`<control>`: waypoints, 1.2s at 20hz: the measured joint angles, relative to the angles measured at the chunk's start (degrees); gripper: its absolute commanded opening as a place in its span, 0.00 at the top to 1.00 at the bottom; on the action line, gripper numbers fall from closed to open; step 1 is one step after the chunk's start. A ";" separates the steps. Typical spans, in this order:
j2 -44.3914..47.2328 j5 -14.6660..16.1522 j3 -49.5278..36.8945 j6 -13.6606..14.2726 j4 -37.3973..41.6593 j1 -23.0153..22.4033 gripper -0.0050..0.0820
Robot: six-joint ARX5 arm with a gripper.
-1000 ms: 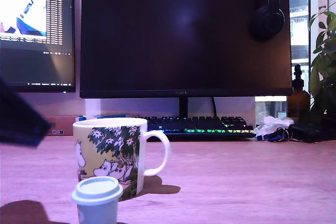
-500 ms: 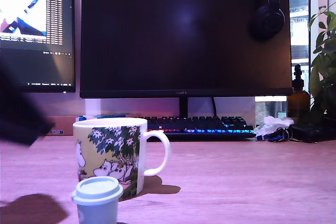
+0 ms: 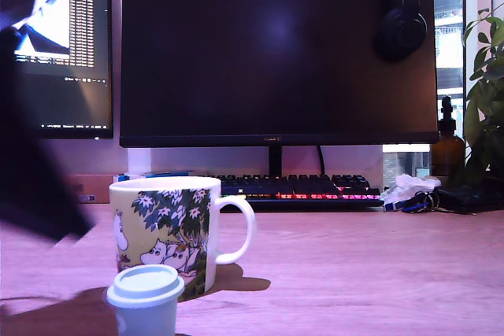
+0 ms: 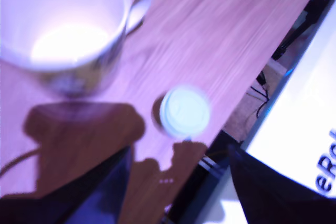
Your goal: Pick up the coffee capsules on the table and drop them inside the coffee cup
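Both views carry a purple-pink cast. The wrist view is blurred in part, with glare inside the coffee cup [image 4: 63, 35]. At the exterior view's left the arm [image 3: 31, 163] is a dark smear, shadow beneath.

**Little legible text**

The white surface [image 4: 294, 145] at the wrist view's edge carries large dark letters, cut off by the frame; only "eR" can be made out. The left monitor [image 3: 67, 45] in the exterior view shows columns of small text, too fine to read. A small logo sits on the big monitor's [image 3: 276, 53] lower bezel, unreadable. The cup [image 3: 161, 230] bears pictures only.
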 measured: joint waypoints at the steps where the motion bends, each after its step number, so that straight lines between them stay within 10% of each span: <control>1: 1.44 -0.24 1.09 0.28 0.02 -0.46 0.33; 24: 27.45 -1.31 9.68 2.58 2.10 -3.02 0.33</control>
